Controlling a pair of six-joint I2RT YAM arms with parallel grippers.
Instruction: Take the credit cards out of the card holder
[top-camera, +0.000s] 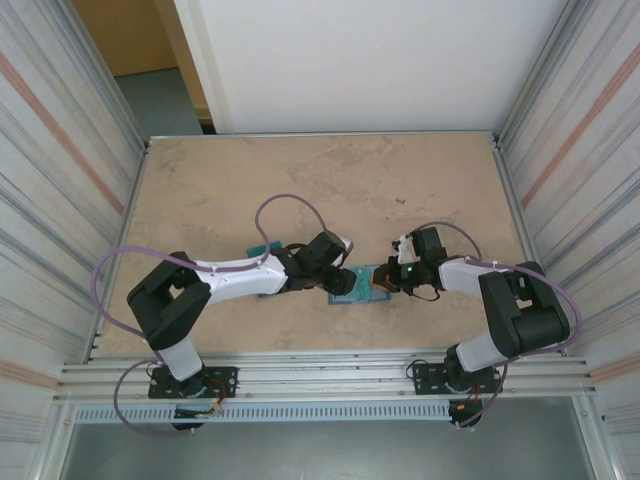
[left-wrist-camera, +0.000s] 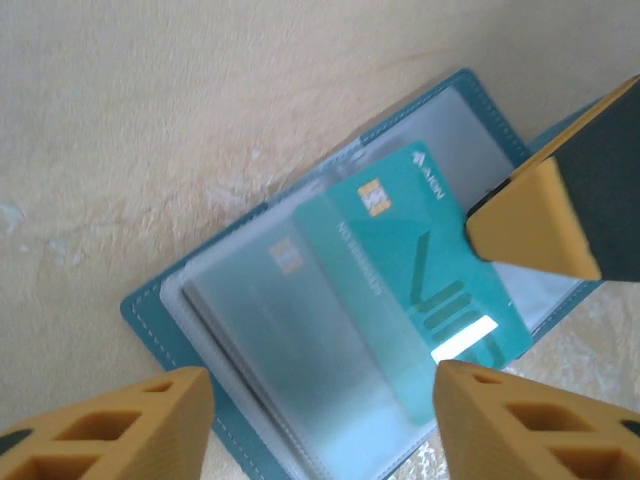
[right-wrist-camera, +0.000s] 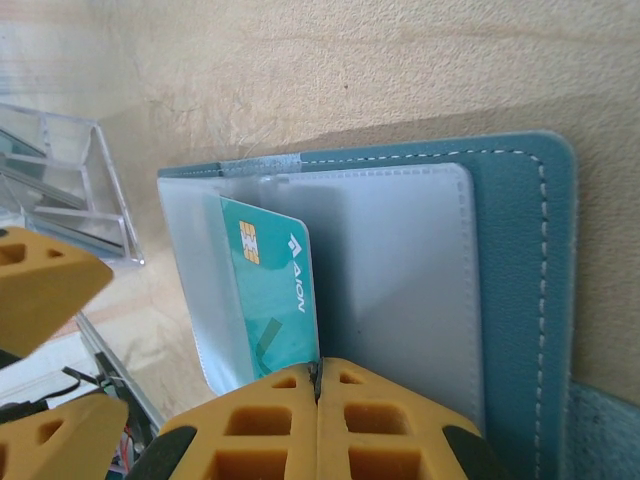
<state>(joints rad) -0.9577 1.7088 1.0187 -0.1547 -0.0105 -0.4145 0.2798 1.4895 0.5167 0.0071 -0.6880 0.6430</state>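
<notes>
One teal card (left-wrist-camera: 420, 260) sticks partway out of a clear sleeve in the open card holder (right-wrist-camera: 520, 280), which lies flat on the table (top-camera: 300, 180). My left pincer (left-wrist-camera: 320, 400) stands wide above it, holding nothing. My right pincer (right-wrist-camera: 318, 385) is closed, tips together at the card's edge; I cannot tell whether it grips the card.

card holder (top-camera: 358, 287) flat on table (top-camera: 300, 180) | both arms' jaws meeting over it

Top camera: overhead from the near edge, looking down, far. Wrist cameras (both close): opposite sides, sharing the open card holder (right-wrist-camera: 520, 280).
</notes>
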